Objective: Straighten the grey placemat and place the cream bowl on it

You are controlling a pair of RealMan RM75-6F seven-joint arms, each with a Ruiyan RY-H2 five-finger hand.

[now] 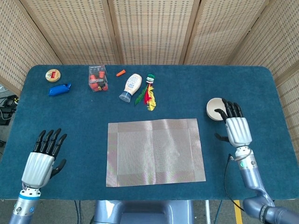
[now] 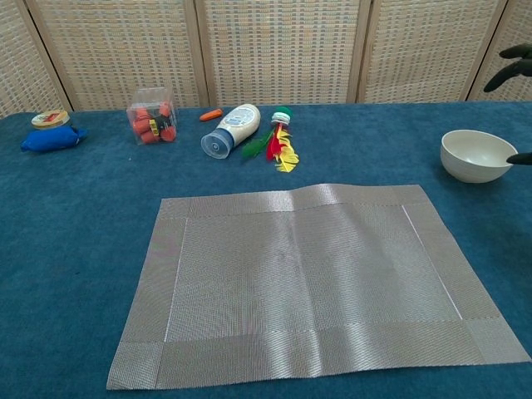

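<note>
Blue-clothed table [image 1: 187,93]; right hand [image 1: 236,127], fingers spread, beside cream bowl [image 2: 475,155]. Left hand [image 1: 42,161] spread, empty. Could knock bowl away before gripping; grey placemat [image 2: 307,278] lies flat.

Along the far edge of the blue table [image 1: 70,126] are laid a round tin [image 1: 53,74], a blue pouch [image 1: 59,89], a clear box [image 1: 97,78], a toppled bottle [image 1: 131,87], and a feathered shuttlecock [image 1: 149,91].

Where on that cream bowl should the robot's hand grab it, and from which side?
Probably by the rim, from above on the near right side. The cream bowl sits upright and open-mouthed, so fingers can hook inside with the thumb outside. The right hand is open right beside it, and no other object crowds it.
</note>
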